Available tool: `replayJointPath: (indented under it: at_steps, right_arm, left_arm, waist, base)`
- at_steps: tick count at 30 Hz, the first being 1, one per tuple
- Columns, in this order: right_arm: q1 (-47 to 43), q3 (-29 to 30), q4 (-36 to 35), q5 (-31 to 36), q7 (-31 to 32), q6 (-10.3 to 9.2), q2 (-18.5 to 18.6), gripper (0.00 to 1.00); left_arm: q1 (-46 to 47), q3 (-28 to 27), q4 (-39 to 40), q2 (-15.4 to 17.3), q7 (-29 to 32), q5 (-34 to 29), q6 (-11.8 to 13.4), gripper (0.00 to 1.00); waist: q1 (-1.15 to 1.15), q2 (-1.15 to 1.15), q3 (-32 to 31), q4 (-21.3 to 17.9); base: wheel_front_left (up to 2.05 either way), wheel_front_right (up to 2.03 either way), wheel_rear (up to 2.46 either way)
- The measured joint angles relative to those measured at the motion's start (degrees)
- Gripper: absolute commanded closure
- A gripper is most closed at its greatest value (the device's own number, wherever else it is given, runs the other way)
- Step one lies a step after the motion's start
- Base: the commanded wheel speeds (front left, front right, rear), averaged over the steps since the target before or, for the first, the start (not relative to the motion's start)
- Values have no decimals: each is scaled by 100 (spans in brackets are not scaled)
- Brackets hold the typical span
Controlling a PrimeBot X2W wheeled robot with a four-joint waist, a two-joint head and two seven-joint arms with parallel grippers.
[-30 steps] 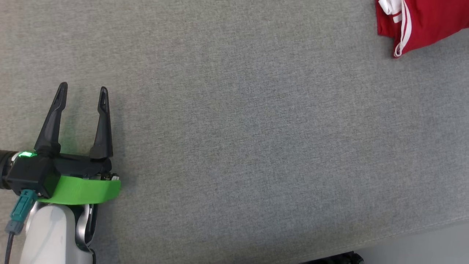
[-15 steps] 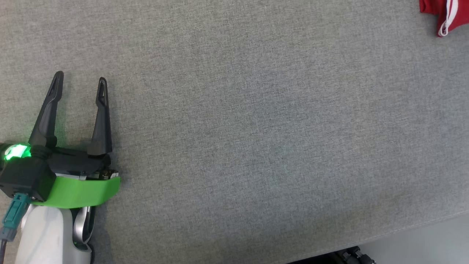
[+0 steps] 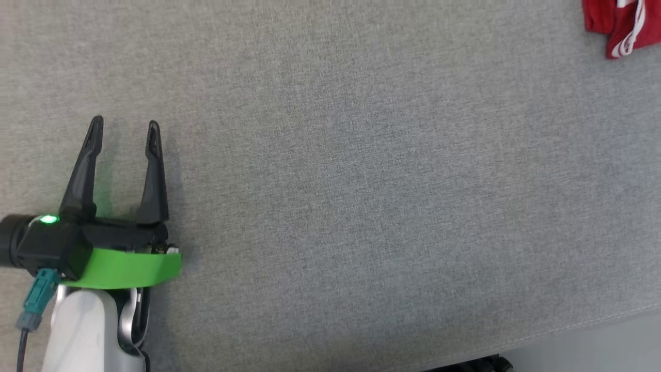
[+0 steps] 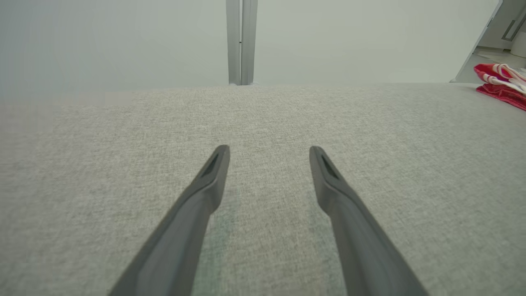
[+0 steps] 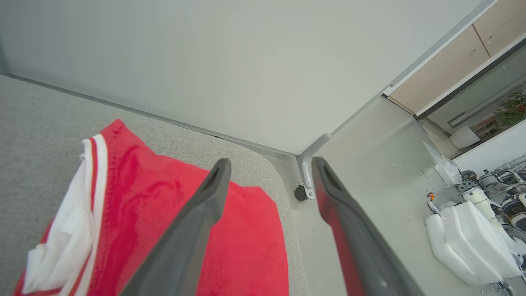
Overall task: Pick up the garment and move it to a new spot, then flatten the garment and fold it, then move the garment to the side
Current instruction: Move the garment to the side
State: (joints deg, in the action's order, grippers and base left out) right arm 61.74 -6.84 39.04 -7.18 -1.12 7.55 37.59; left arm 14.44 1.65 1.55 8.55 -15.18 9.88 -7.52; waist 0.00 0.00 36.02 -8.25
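One garment (image 3: 599,18), one counter (image 3: 361,181), one left end effector (image 3: 125,124), one right end effector (image 5: 271,161), perhaps three white foam blocks (image 5: 464,234).

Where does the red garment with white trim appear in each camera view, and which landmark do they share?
Head view: the red garment with white trim, top right corner, cut by the frame.
Left wrist view: the garment lies at the far right edge.
Right wrist view: the garment lies at lower left.
Shared landmark: the grey woven surface beneath it.
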Motion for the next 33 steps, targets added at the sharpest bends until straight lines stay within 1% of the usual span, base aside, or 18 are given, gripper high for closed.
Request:
replayJointPath:
  at_steps: [3,7,13,16,26,33]
  right_arm:
    - [-186,-125,-121,13,-263,0,-272,0]
    - [-570,-434,-327,-32,-586,-1,-570,0]
    - [-1467,-612,-772,-281,-972,-1,-1198,0]
    - [-2034,-639,-1000,-343,-1089,-1,-1521,0]
    - [-3734,-443,-1648,-619,-1285,-1,-2281,0]
    - [-4718,-179,-2125,-453,-1345,-1,-2735,0]
  left_arm:
    - [-164,-134,-113,-100,3,14,0,0]
    - [-432,-334,-231,-253,3,14,0,0]
    - [-886,-686,-398,-411,4,14,3,0]
    - [-1029,-764,-497,-447,4,10,3,0]
    - [-1382,-809,-824,-544,4,-26,3,0]
    - [-1439,-810,-979,-557,4,-36,3,0]
  waist:
    - [0,0,-244,33]
    - [0,0,-638,94]
    - [0,0,-1299,218]
    - [0,0,-1610,294]
    - [-1,0,-2526,604]
    - [-1,0,-2978,786]
  base:
    - [0,0,0]
    - [0,0,0]
    - [0,0,0]
    - [0,0,0]
    - [0,0,0]
    - [0,0,0]
